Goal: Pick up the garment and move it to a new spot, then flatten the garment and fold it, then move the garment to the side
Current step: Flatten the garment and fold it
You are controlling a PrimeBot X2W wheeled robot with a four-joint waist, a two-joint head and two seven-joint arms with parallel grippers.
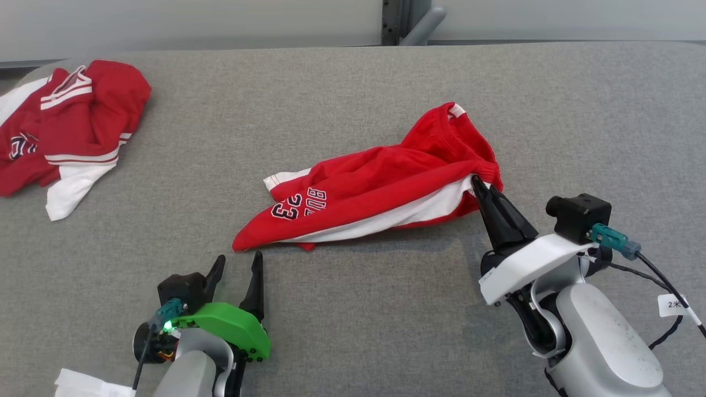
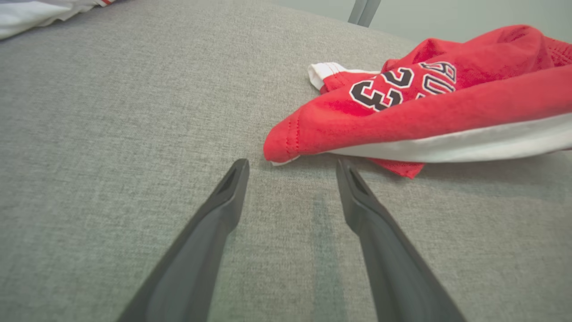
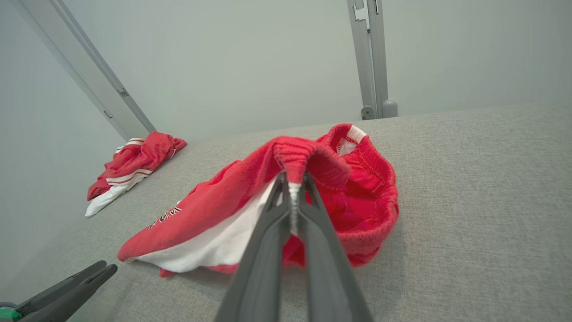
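Fingers (image 1: 499,215) of the right gripper (image 1: 475,179) are pinched shut on the ribbed waistband of the red shorts (image 1: 375,187). The shorts lie crumpled in the middle of the grey surface (image 1: 353,320), showing a white side panel and "23" lettering. The left gripper (image 1: 239,258) is spread wide and empty, near the leg hem. There are two garments in all: a second red-and-white garment (image 1: 71,121) lies at the far left.

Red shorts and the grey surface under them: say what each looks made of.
Red shorts: soft knit cloth, perhaps jersey, matte; it drapes in folds, with stitched hems and a gathered elastic waistband. Grey surface: woven upholstery-like fabric, matte, showing a fine flecked weave; its backing is hidden.
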